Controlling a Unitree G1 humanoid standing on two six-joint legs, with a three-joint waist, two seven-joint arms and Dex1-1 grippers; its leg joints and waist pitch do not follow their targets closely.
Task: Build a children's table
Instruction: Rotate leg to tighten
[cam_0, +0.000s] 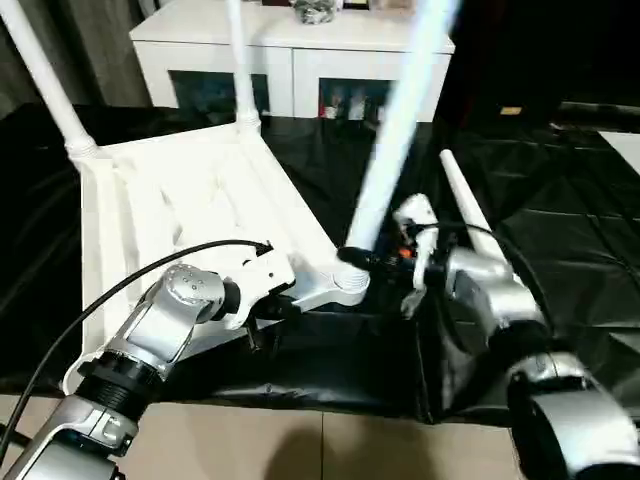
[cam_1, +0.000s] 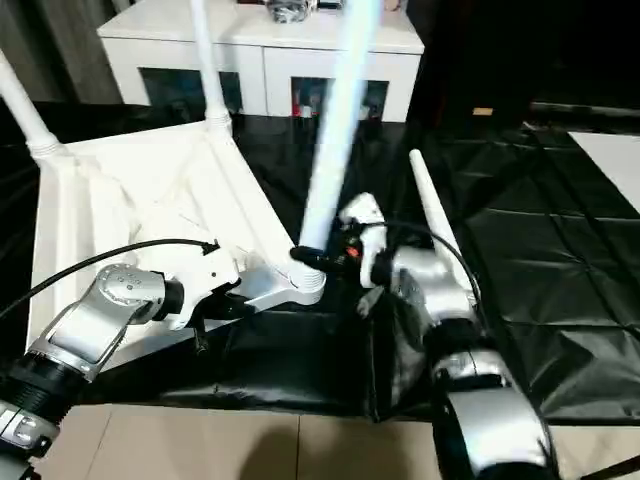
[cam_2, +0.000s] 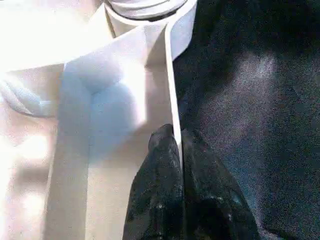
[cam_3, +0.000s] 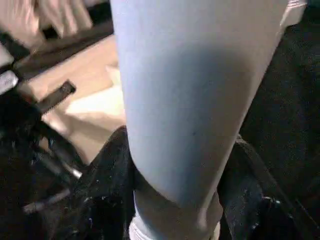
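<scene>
Tabletop (cam_0: 190, 200) lies underside up on the black-covered desk (cam_0: 560, 220). Right end effector (cam_0: 362, 262) is clamped around the base of a leg (cam_0: 395, 130) standing in the corner socket just beside it. Left end effector (cam_2: 177, 145) pinches the tabletop's rim. A loose leg (cam_0: 465, 210) lies behind the right one.

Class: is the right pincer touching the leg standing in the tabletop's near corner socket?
Touching: the right wrist view shows the right pincer with both fingers against the leg.
</scene>
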